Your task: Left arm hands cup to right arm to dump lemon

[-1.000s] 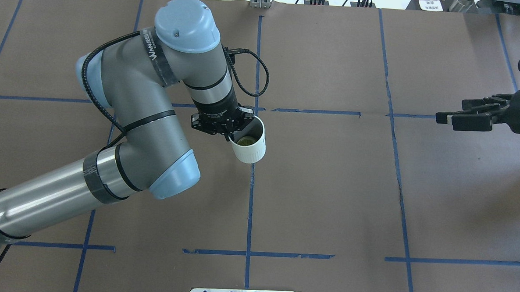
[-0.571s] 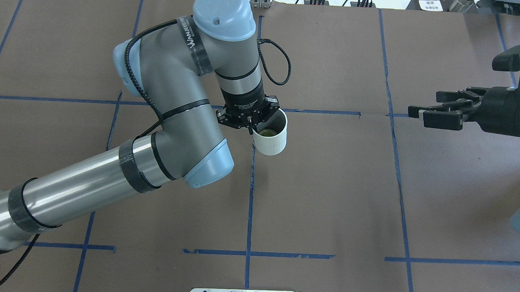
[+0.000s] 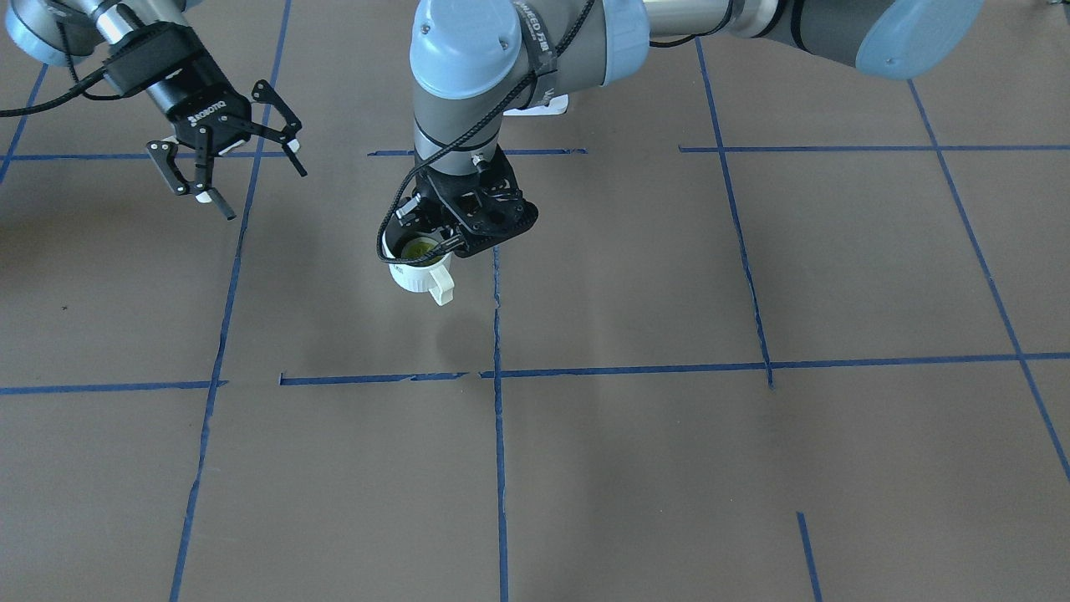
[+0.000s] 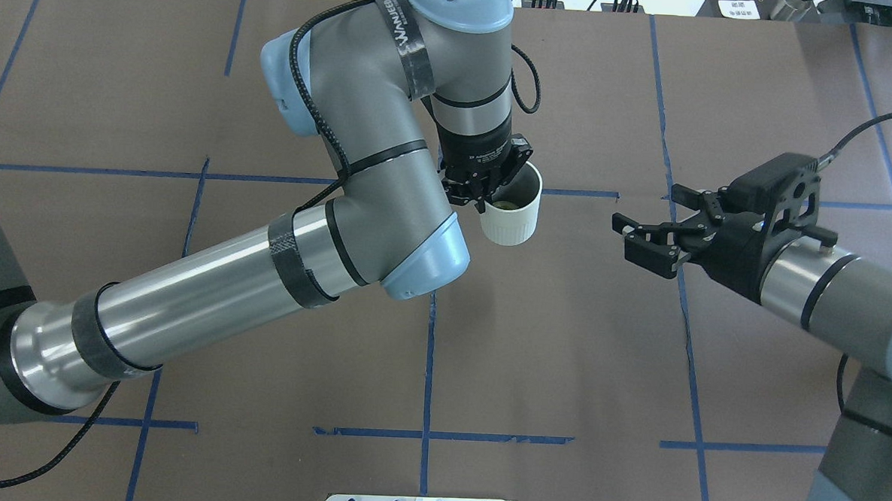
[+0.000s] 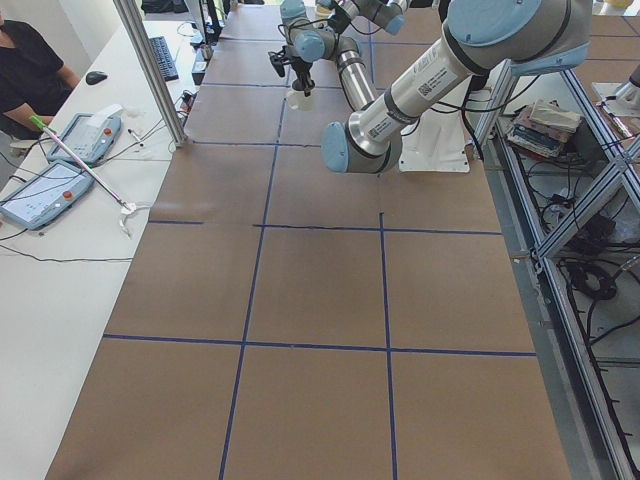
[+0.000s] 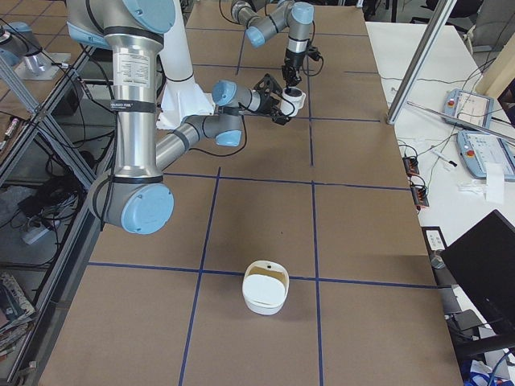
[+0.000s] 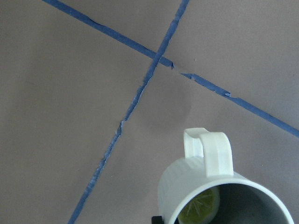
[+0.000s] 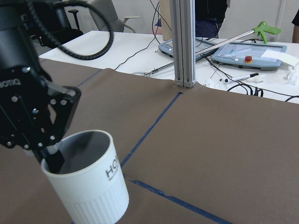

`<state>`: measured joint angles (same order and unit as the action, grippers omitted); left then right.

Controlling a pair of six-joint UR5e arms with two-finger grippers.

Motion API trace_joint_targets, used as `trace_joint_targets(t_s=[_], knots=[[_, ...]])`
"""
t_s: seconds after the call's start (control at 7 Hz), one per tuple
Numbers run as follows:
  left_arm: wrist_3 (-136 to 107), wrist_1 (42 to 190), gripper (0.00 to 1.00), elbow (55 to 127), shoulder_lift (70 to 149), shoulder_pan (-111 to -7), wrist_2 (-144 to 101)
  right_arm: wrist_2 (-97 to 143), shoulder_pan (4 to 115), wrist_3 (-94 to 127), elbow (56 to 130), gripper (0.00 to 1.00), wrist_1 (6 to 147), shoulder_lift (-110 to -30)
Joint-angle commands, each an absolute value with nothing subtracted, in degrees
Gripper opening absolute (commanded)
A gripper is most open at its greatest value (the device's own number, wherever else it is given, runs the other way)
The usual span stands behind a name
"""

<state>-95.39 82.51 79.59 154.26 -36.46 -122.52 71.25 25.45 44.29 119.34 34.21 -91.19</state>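
1. Left tool (image 4: 484, 196): clamped on the rim of the cup (image 4: 509, 223), one finger inside and one outside. The cup is upright and carried clear above the table (image 4: 562, 346).
2. Lemon (image 4: 504, 204): yellow-green, lying in the bottom of the cup, not yet dumped.
3. Change noted: within the last second the left arm swung the cup from left of the central tape line (image 4: 430, 340) to just right of it. The cup stayed level and the lemon stayed inside.
4. Right tool (image 3: 238, 186): fingers spread, holding nothing. It has come in from the table's edge and now faces the cup, near but apart. Judged: the approach for the hand-over is well advanced and the transfer is not yet made.
5. Path between the tools: bare table only. The left tool takes the rim's far side. The handle (image 3: 440, 287) points toward the operators. The lettered wall faces the right tool and is free.
6. White bowl (image 6: 265, 296): on the table toward the robot's right end, well apart. It is a likely dump target.
7. Beyond the table: aluminium post (image 8: 183, 42) and teach pendants (image 8: 238, 53) on a white bench (image 8: 131, 42).
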Motion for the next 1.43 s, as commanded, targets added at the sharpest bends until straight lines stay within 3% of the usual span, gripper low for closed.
trace_joint_targets(t_s=[0.0, 0.29, 1.29], knots=[[-96.77, 82.44, 0.0, 78.31, 156.27, -36.39, -122.61, 50.7, 12.44, 43.86, 115.78, 0.99, 34.28, -86.61], [-97.82, 82.35, 0.0, 78.48, 156.97, -36.39, -122.69, 43.6, 6.87, 43.24, 113.04, 0.99, 34.19, -85.17], [-100.55, 82.0, 0.0, 82.09, 155.92, -34.28, -123.75, 40.43, 6.42, 41.75, 111.36, 0.99, 34.1, -82.62]])
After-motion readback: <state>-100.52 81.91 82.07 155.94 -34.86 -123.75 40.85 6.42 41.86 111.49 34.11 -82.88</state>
